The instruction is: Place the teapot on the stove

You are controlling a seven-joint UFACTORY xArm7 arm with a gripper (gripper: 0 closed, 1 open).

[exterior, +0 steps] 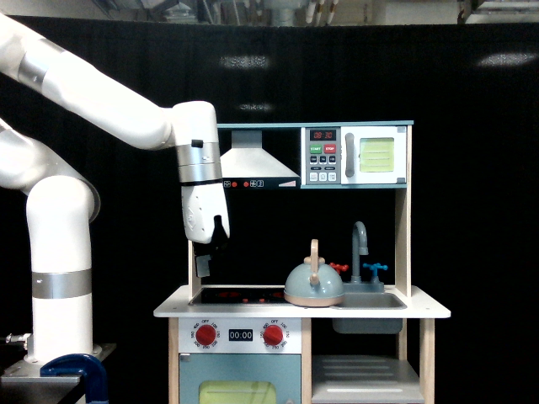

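Black curtain backdrop, white toy-kitchen table (421, 305), teapot (313, 285) between stove (240, 296) and sink (370, 300), fingers (204, 264) above stove, spread unclear.

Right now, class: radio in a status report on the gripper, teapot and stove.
Gripper above stove's left end, holding nothing, fingers too dark to read. Teapot upright between stove and sink. Path clear.

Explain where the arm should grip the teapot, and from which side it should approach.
Best grip is probably the wooden arched handle of the teapot. It stands upright above the dome, with free space overhead, so the gripper could come down from above and close the fingers across the arch. The smooth rounded body looks harder to pinch.
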